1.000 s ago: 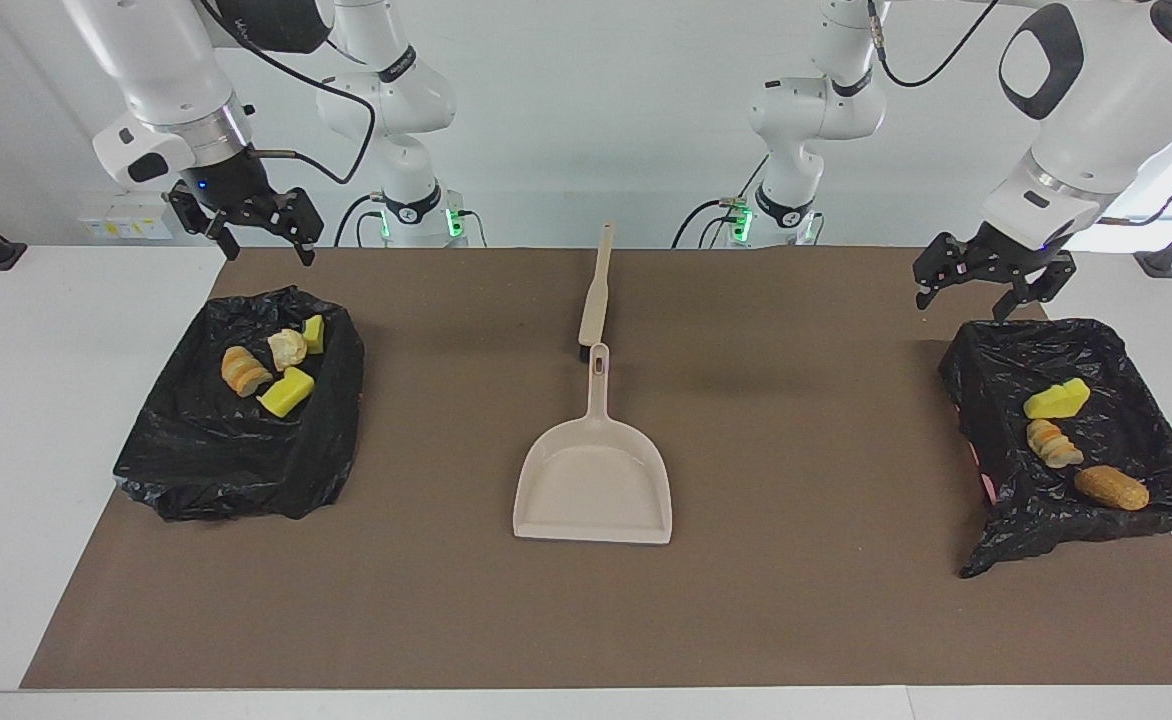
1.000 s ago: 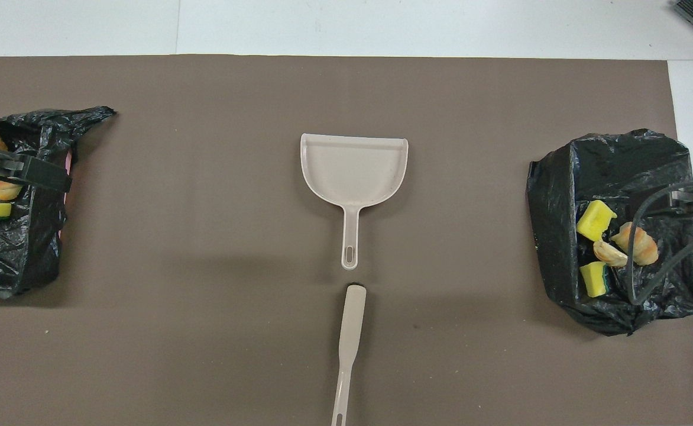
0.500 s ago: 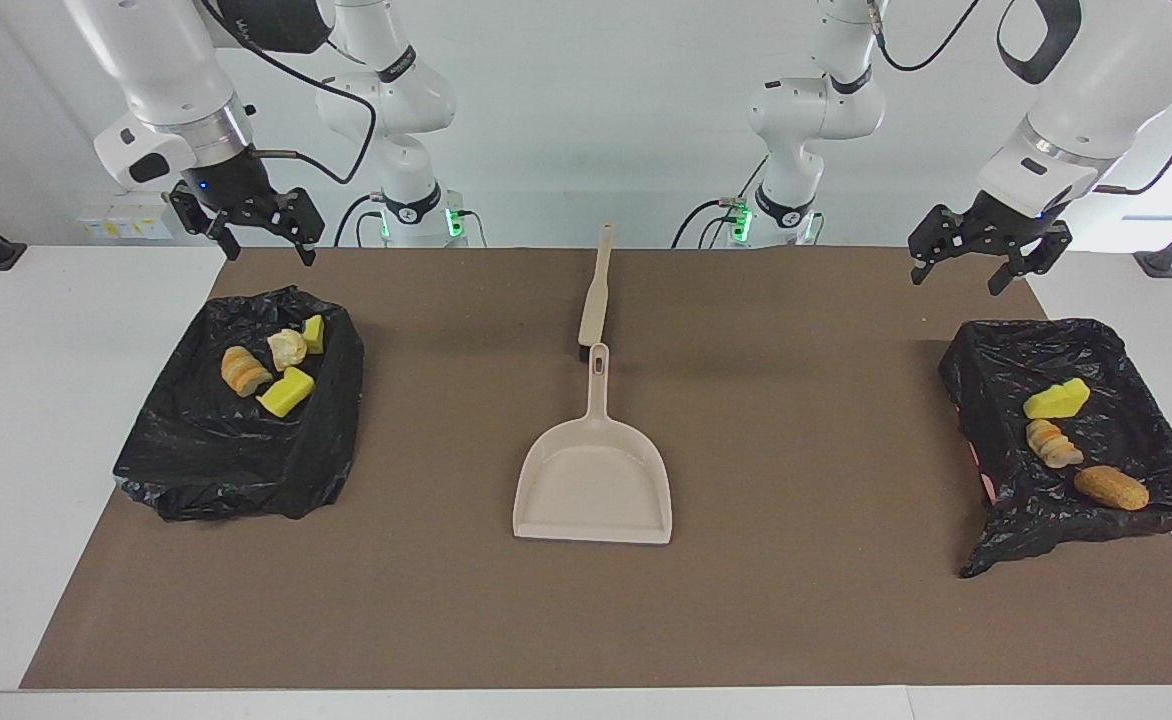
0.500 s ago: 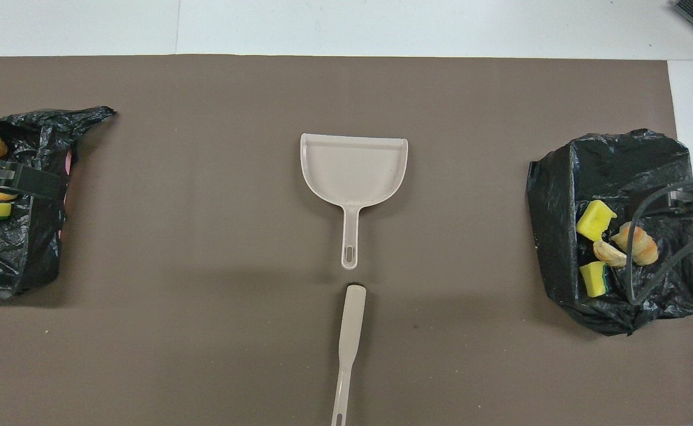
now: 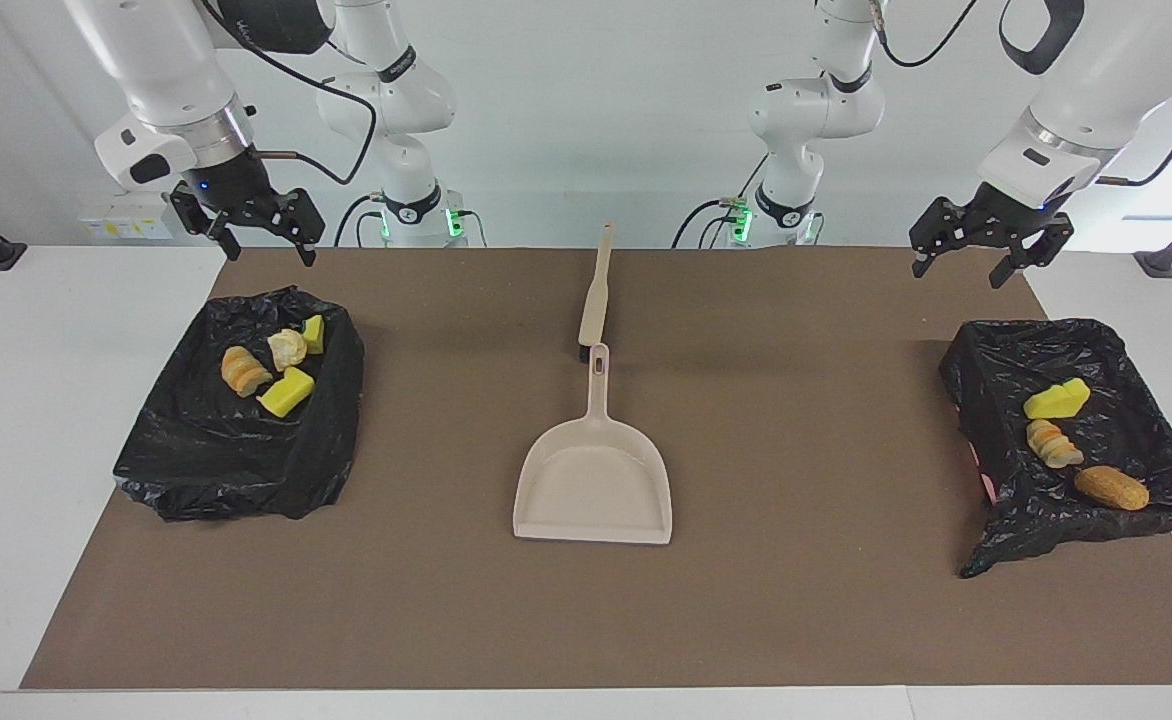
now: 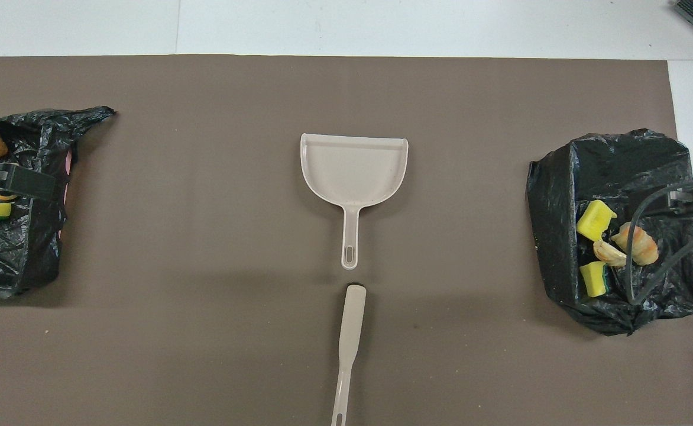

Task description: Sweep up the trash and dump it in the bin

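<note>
While both arms hang raised, left end effector point(image 5: 974, 268) wide open, empty, right end effector point(image 5: 264, 245) likewise.

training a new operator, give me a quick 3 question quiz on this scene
1. True or false: the dustpan holds trash.
2. How many scraps lie in the bin at the right arm's end?
3. The brush is: A) in the left gripper B) on the mat, nearer the robots than the dustpan C) in a bin

Key: 1 false, it is empty. 2 four. 3 B; both grippers, the right gripper too, are open and hold nothing.
</note>
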Robot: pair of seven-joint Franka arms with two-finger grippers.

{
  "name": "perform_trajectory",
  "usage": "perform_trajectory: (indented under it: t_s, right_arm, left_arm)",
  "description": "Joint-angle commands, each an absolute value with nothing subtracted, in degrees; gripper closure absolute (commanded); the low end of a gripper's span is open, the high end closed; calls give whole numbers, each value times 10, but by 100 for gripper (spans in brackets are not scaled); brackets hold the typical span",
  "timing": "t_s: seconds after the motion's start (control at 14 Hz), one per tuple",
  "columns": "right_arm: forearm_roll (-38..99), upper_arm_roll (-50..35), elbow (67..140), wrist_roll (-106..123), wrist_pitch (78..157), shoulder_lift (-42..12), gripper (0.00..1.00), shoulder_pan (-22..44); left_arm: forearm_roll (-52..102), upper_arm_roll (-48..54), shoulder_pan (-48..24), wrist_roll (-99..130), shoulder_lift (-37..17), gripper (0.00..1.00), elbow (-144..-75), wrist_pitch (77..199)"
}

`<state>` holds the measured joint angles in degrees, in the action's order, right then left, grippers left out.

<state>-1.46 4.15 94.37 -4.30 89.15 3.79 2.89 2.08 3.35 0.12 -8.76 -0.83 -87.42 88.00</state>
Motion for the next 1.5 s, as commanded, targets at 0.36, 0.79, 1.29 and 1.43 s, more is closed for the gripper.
perform_trajectory:
  t_s: [0.36, 0.79, 1.29, 1.43]
  right_arm:
    - [9, 41, 944, -24, 860, 51, 0, 28]
    - [7, 42, 950, -24, 869, 54, 0, 22]
    - [6, 42, 959, -23, 869, 59, 0, 21]
    - [6, 44, 962, -22, 870, 60, 0, 21]
  left_arm:
    - [4, 18, -8, -88, 3, 0, -882, 852]
    - [5, 20, -13, -83, 4, 0, -882, 850]
    - [5, 20, -13, -83, 4, 0, -883, 846]
    - [5, 20, -12, -84, 4, 0, -883, 845]
